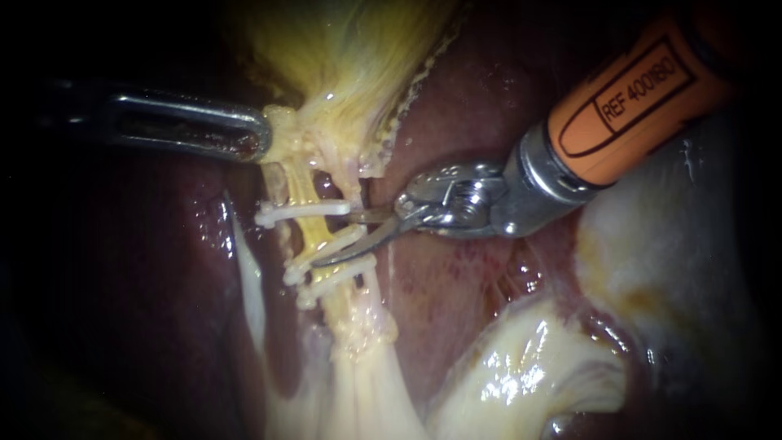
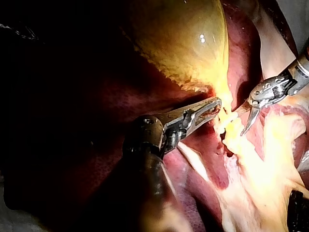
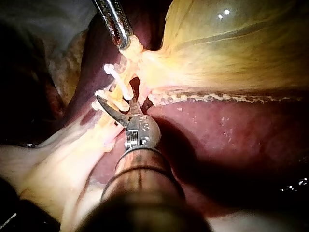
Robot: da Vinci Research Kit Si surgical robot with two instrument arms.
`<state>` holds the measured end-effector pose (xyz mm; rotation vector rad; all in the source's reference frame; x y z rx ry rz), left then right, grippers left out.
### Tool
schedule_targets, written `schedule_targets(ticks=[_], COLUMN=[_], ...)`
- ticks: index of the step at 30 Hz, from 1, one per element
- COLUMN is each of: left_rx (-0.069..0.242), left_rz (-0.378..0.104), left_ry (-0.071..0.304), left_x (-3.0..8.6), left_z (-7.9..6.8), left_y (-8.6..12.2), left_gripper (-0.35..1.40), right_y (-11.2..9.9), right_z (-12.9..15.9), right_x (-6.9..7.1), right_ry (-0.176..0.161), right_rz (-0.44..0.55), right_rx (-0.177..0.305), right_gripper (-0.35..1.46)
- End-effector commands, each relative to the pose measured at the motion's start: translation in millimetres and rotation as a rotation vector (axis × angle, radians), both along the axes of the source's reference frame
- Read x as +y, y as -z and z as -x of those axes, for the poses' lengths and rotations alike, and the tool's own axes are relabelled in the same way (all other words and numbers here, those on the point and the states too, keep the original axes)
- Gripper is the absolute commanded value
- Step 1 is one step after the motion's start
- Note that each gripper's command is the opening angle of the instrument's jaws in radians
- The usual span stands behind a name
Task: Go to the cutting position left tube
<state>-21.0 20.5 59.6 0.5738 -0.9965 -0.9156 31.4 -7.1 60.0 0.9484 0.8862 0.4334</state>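
A yellow tube (image 1: pixel 311 230) runs down from the gallbladder (image 1: pixel 350 49) and carries three white clips, the top one (image 1: pixel 300 212) apart from the lower two (image 1: pixel 330 273). My right instrument (image 1: pixel 332 239), orange-shafted with curved blades, comes in from the upper right. Its jaws are open, and the lower blade lies across the tube over the lower pair of clips. My left instrument (image 1: pixel 259 137) is shut on the tissue at the gallbladder's neck, above the clips. The right wrist view shows the open blades (image 3: pixel 116 101) at the clipped tube (image 3: pixel 116 84).
Dark red liver (image 1: pixel 456 106) lies behind and to the right of the tube. Pale glistening fatty tissue (image 1: pixel 521 367) bulges at the lower right. A thin pale strip of membrane (image 1: pixel 248 277) runs down to the left of the tube.
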Motion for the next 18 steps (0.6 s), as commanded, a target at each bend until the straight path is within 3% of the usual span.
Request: schedule_targets(ticks=[1, 18], left_rx=[0.000, -0.001], left_rz=[0.000, 0.000], left_ry=[0.000, -0.002], left_x=[0.0, 0.0], left_z=[0.0, 0.1], left_y=[0.0, -0.1], left_gripper=[-0.35, -0.35], right_y=[0.0, 0.0], right_z=[-0.2, -2.8], right_x=[0.1, 0.3], right_ry=[-0.007, -0.018], right_rz=[-0.008, -0.164], right_rx=[0.012, 0.218], right_gripper=[1.22, 1.09])
